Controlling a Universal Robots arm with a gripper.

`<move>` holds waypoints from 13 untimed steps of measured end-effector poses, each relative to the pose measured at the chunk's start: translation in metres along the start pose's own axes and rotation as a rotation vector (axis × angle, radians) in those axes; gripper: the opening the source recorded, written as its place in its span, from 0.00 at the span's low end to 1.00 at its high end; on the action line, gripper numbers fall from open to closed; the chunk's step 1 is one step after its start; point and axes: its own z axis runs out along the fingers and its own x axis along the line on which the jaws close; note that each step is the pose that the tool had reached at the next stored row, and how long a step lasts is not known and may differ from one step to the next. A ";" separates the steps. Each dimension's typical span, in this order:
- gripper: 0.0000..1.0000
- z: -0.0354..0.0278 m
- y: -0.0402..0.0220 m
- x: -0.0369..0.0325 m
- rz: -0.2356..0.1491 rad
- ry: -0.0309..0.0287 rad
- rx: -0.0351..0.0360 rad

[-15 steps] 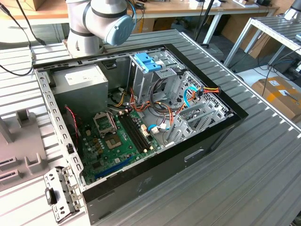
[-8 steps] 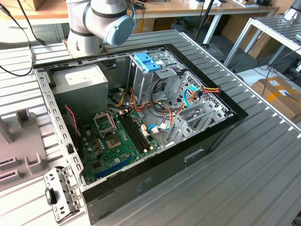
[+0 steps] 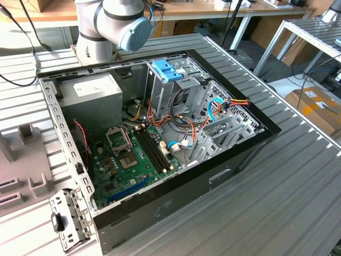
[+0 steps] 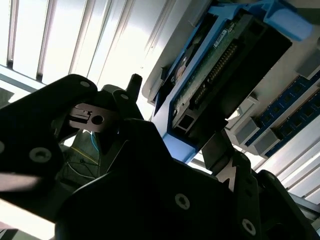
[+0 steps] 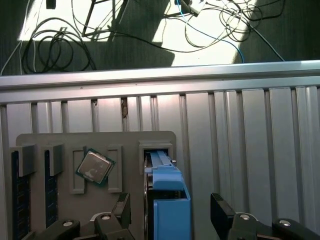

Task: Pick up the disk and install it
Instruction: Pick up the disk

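Between fingers [image 5: 220, 210]: disk [image 5: 167, 205], blue carrier toward cam; fingers spread, gap each side, no grip.
Under disk: slot of grey parts tray [image 5: 95, 140], lower middle of first wrist view, on ribbed surface [image 5: 240, 130]; disk looks seated.
Progress: early; pick not done, install not begun; disk not in PC case [image 3: 213, 178].

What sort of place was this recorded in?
Probably a robotics lab or workshop: an open computer case sits on a slatted metal table, with workbenches behind and loose cables nearby.
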 end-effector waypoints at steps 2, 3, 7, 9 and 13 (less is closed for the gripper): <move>0.73 0.0000 0.0000 0.0000 0.000 -0.0001 -0.0001; 0.65 0.0000 0.0000 0.0000 0.000 -0.0002 -0.0001; 0.59 0.0000 0.0000 0.0000 0.000 -0.0004 -0.0001; 0.59 0.0000 0.0000 0.0000 0.000 -0.0005 -0.0001; 0.59 0.0000 0.0000 0.0000 0.000 -0.0007 -0.0001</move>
